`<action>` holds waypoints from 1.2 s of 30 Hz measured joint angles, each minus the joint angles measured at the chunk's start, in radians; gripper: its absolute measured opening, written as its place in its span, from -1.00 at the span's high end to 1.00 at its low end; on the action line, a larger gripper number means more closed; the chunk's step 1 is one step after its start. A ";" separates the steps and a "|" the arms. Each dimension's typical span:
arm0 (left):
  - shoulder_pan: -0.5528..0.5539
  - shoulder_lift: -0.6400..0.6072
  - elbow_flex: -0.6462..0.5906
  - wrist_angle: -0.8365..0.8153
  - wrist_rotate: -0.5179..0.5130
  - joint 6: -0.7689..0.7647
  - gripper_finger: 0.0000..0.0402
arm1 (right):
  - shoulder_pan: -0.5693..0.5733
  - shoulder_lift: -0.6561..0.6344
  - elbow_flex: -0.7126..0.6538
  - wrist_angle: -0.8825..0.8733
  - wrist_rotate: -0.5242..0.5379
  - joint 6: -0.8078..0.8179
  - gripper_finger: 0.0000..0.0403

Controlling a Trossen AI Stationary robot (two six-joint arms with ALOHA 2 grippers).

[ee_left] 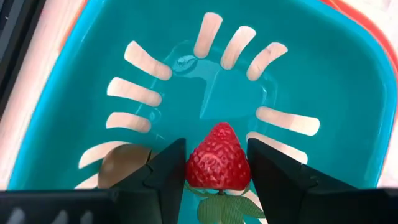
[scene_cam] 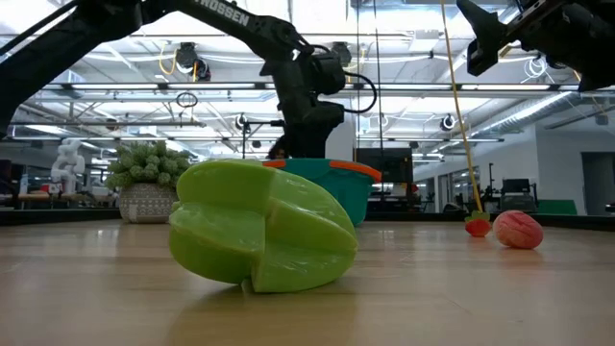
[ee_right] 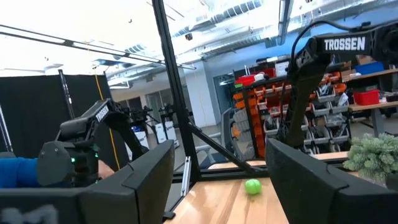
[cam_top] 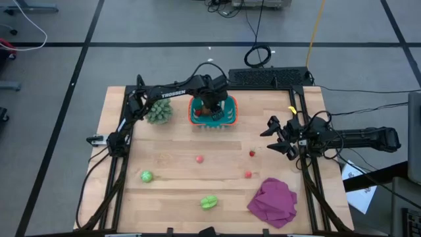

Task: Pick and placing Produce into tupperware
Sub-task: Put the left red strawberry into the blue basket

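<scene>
One strawberry: a red toy strawberry is pinched between the left gripper fingers, leaves toward the wrist, hanging tip-down over the tub so it can drop straight in.
Tupperware: the teal tub with the orange-red rim sits near the far edge of the bench, about midway along it; its slotted base shows bare under the berry.
Already inside: a brown oval piece lies on the tub floor, beside the gripper's line of descent, so I'd judge at least one item is done.
Left gripper: clamped on the strawberry, reaching in from the far left corner and poised right above the tub.
Loose produce: three small red pieces lie mid-bench; one green piece near the left edge, another by the near edge.
Right gripper: fingers spread apart, empty, waiting above the right edge, clear of the tub.
Bystanders: spiky plant just left of the tub; magenta cloth at the near right corner.
</scene>
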 joint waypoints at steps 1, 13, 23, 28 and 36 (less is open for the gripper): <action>0.000 0.000 -0.005 0.007 0.000 0.000 0.14 | 0.000 0.000 0.000 0.000 0.000 0.000 -0.20; 0.001 0.000 -0.009 0.040 0.021 0.000 0.14 | 0.000 0.000 0.000 -0.001 0.000 0.000 -0.20; 0.000 0.003 -0.014 0.077 0.023 -0.011 0.14 | 0.000 0.000 0.000 -0.001 0.000 0.000 -0.20; 0.000 0.010 -0.061 0.093 0.026 -0.012 0.14 | 0.000 0.000 0.000 -0.001 0.000 0.000 -0.20; 0.004 0.010 -0.118 0.150 0.024 -0.016 0.14 | 0.000 0.000 0.000 -0.002 0.000 0.000 -0.20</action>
